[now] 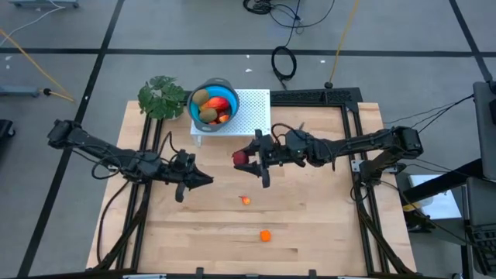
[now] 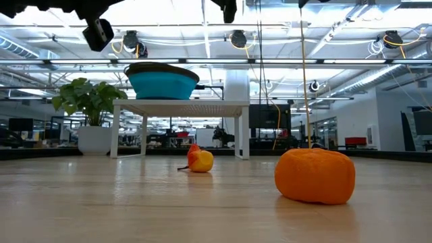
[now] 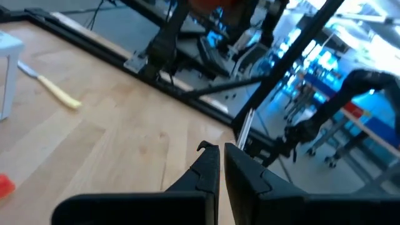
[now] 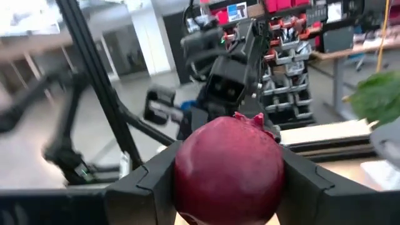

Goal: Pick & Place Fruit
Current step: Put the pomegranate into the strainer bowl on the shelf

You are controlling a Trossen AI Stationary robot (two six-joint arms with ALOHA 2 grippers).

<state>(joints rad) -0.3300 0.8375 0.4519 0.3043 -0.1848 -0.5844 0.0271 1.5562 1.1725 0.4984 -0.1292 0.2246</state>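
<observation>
My right gripper (image 1: 248, 159) hangs above the table's middle, just near of the white stand (image 1: 252, 108), shut on a dark red ball (image 4: 228, 169). A blue bowl (image 1: 195, 115) stands on the stand, holding several fruit pieces (image 1: 211, 105). Two more fruits rest on the wooden table: a small yellow-red piece (image 1: 246, 201) and an orange ball (image 1: 266, 235), which also shows in the low view (image 2: 314, 175). My left gripper (image 1: 205, 180) is shut on nothing, left of centre, its fingers (image 3: 212, 169) pointing level toward the table's right. My right gripper pinches the dark red ball by its two opposite sides (image 4: 187, 178), one finger (image 4: 147, 184) on each. The fingers come in about level from the table's right. The ball hangs clear of the table with its small crown (image 4: 250, 119) showing on top in the wrist view.
A green leafy plant (image 1: 163, 97) stands at the far left beside the bowl. A pale-handled knife (image 3: 53, 90) lies on the wood near a leg of the stand (image 3: 7, 75). A tiny red bit (image 3: 5, 185) lies nearby. Black frame rails (image 1: 356, 155) run along the table's sides.
</observation>
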